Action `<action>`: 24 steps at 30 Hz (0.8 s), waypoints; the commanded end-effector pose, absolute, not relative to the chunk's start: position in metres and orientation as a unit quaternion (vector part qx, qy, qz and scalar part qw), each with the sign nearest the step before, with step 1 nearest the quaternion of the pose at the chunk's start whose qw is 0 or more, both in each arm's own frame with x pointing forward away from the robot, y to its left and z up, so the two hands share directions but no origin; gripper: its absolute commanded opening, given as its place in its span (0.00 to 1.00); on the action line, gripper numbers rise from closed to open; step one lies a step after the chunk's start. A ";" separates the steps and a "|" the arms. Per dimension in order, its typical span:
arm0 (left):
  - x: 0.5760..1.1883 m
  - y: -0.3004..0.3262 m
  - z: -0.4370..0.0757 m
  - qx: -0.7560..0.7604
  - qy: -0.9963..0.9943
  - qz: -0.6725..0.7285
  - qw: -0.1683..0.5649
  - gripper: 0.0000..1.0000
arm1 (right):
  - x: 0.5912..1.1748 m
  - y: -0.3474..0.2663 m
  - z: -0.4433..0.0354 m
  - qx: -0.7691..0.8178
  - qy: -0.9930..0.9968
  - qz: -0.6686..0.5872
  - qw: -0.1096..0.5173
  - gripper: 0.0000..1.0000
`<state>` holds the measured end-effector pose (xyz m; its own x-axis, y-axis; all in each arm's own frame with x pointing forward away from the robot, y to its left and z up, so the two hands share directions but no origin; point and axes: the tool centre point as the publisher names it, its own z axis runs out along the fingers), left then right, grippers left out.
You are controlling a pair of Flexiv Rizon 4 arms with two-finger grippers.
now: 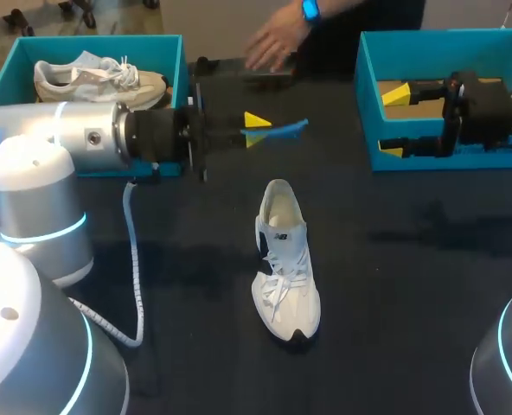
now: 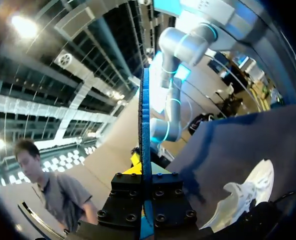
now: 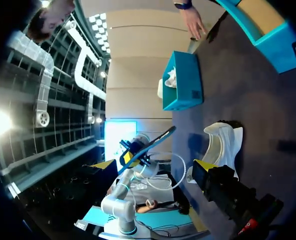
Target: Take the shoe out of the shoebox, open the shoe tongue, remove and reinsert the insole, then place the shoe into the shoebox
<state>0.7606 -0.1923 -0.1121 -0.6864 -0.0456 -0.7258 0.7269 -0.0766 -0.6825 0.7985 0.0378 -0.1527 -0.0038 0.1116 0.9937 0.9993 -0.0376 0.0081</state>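
Dark, matte cloth covers the table (image 1: 412, 259). At its far left corner stands the left shoebox (image 1: 171, 54), teal cardboard, with a second shoe (image 1: 96, 79) of pale mesh lying inside.

Just beside that box, the left gripper (image 1: 255, 130) comes in from the left edge. Its jaws are closed on the insole (image 1: 278, 131), a thin, flat blue piece that looks flexible. The insole's long axis runs up and down, across the jaws.

The shoe (image 1: 286, 259) lies alone in the middle of the table, nearer to the front edge than these jaws and a little to their right. It is white with soft mesh, loose laces and a dark sole rim. Its long axis runs from the far edge to the near edge, with the heel opening toward the far edge, while the insole stands upright. I judge the insole needs about a quarter turn before it can enter. The left arm is the nearer one.

A person's hand (image 1: 278, 43) rests at the far edge.

At the far right corner, the right gripper (image 1: 395, 124) hovers above the right shoebox (image 1: 367, 104), its jaws wide apart and holding nothing.
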 end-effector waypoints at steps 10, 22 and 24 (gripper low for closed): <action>0.768 -0.193 -0.104 -0.094 0.611 -0.779 -0.105 0.00 | 0.798 0.039 -0.153 -0.536 -0.519 -0.482 0.459 1.00; 0.768 -0.193 -0.104 -0.094 0.611 -0.779 -0.105 0.00 | 0.798 0.039 -0.153 -0.536 -0.519 -0.482 0.459 1.00; 0.768 -0.193 -0.104 -0.094 0.611 -0.779 -0.105 0.00 | 0.798 0.039 -0.153 -0.536 -0.519 -0.482 0.459 1.00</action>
<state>0.7688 -0.1928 -0.1029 -0.9999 0.0079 0.0106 -0.0120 -0.2074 -0.9782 0.7983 0.0377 -0.1527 -0.0037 0.1125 0.9936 0.9993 -0.0374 0.0080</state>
